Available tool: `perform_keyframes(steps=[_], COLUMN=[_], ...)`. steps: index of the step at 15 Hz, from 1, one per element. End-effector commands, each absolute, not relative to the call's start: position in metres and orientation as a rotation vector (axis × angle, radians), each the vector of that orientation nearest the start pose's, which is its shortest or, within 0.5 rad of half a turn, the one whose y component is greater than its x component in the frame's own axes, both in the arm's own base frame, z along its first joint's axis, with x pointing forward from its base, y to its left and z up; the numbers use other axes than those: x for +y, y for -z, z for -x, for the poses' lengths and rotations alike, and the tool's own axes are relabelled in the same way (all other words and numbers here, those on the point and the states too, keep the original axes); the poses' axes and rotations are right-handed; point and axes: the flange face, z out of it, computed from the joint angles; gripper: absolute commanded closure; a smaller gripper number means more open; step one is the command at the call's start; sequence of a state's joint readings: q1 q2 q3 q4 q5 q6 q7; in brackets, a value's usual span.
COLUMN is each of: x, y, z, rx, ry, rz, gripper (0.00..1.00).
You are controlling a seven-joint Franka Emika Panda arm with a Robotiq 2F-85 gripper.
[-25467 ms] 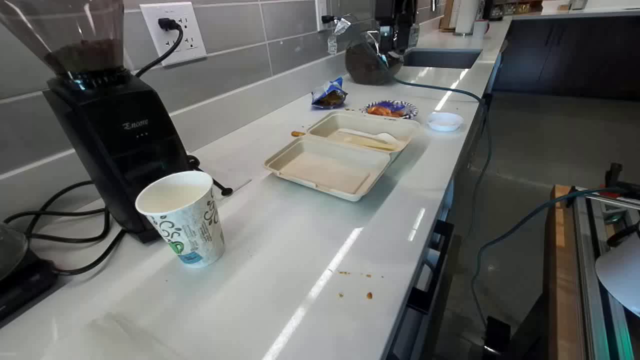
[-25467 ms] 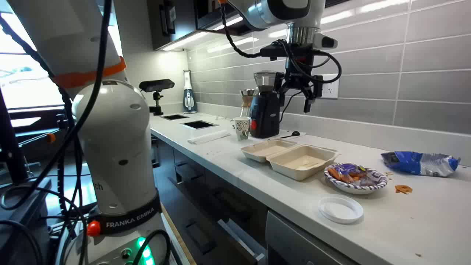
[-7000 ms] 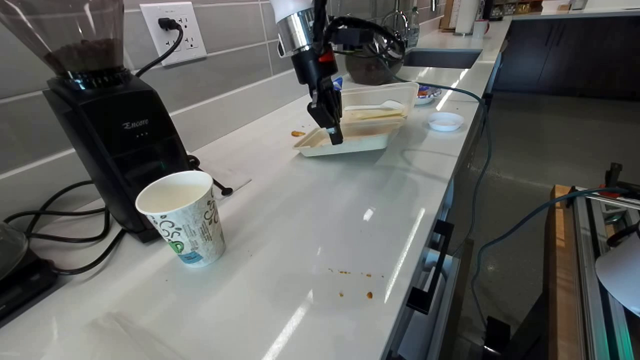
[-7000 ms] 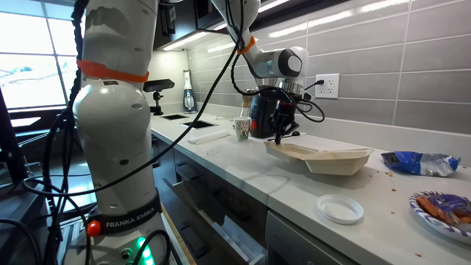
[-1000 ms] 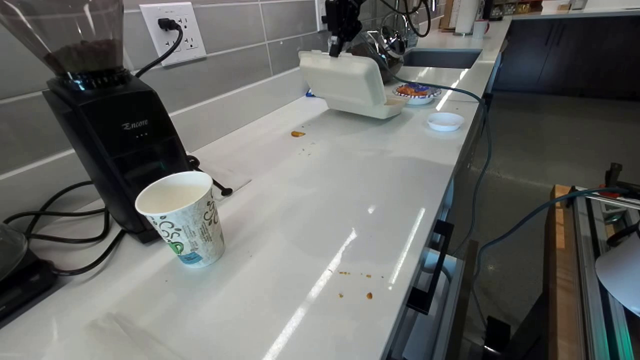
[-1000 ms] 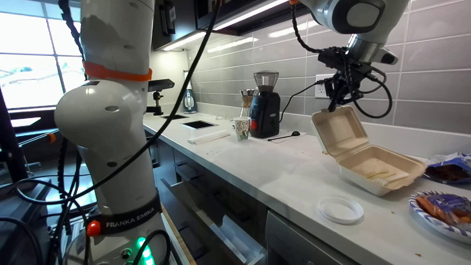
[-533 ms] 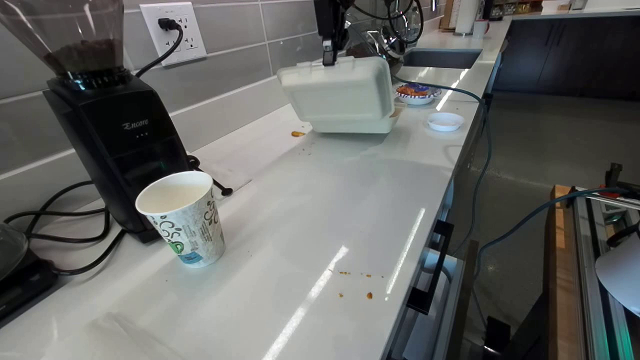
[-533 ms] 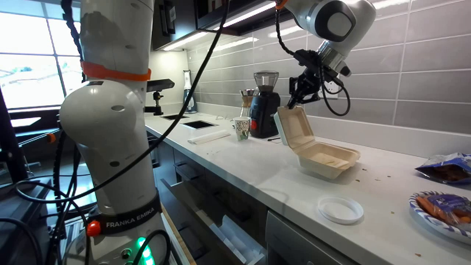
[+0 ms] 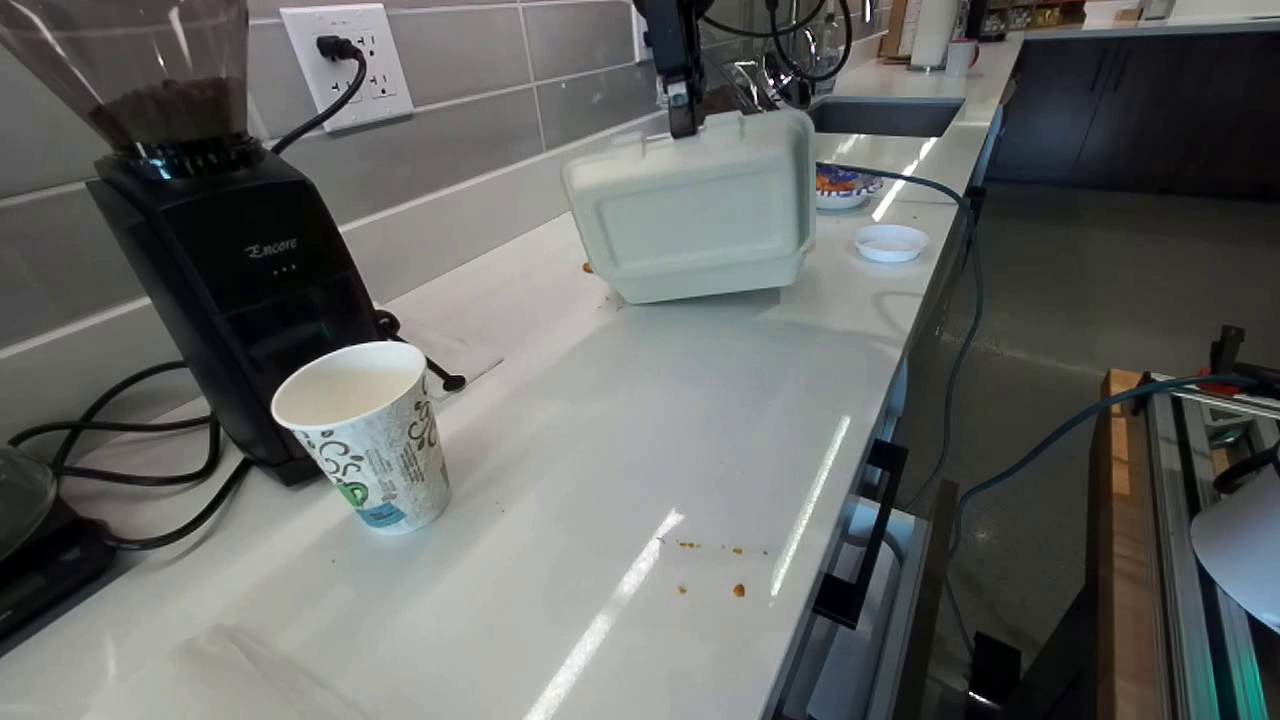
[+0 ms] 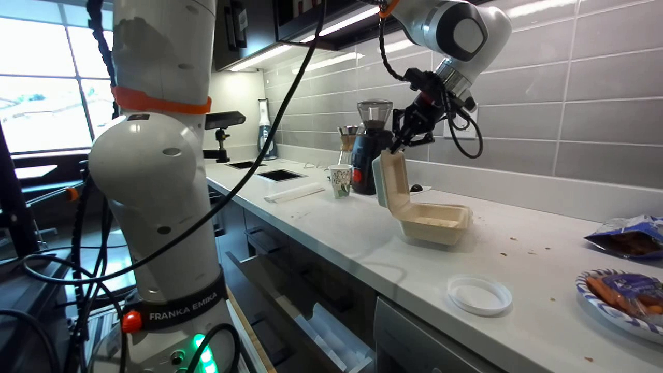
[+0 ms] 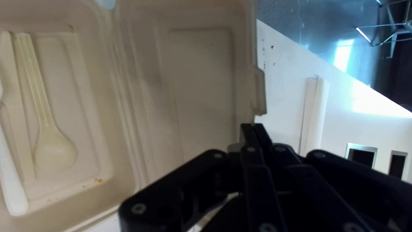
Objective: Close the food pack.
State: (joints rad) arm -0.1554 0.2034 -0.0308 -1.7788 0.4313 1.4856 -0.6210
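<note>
Now | food pack lid (image 9: 705, 218) steeper than before | pinched by gripper (image 9: 684, 132)

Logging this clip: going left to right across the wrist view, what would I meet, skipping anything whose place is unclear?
Flat pale utensil → spoon → food pack lid → white strip → larger dark rectangle → smaller dark rectangle.

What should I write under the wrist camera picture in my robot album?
The gripper pinches the lid of the open food pack, a spoon lying inside.
</note>
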Motion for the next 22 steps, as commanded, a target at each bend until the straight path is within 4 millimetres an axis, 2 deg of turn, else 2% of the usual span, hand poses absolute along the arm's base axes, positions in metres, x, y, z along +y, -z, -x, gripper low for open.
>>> perform_keyframes(steps=[1, 6, 8, 9, 10, 11, 13, 14, 15, 16, 17, 20, 22], x=[-0.1, -0.142, -0.142, -0.136, -0.121, -0.104, -0.056, -0.04, -0.033, -0.03, -0.039, -0.052, -0.046], y=[-0.411, -0.398, -0.397, -0.396, -0.389, -0.383, -0.373, -0.373, -0.369, -0.368, -0.364, -0.38, -0.387], z=[-0.559, -0.557, -0.559, -0.561, -0.564, -0.567, -0.572, -0.576, -0.58, -0.581, -0.583, -0.582, -0.582], rx=[-0.387, -0.297, -0.3, -0.318, -0.359, -0.412, -0.531, -0.589, -0.62, -0.623, -0.616, -0.609, -0.658], ry=[-0.41, -0.388, -0.383, -0.377, -0.393, -0.406, -0.441, -0.464, -0.486, -0.495, -0.488, -0.431, -0.388], rz=[2.541, 2.521, 2.497, 2.467, 2.439, 2.401, 2.322, 2.294, 2.286, 2.275, 2.244, 2.239, 2.188], gripper=[0.99, 0.99, 0.99, 0.99, 0.99, 0.99, 0.99, 0.99, 0.99, 0.99, 0.99, 0.99, 0.99])
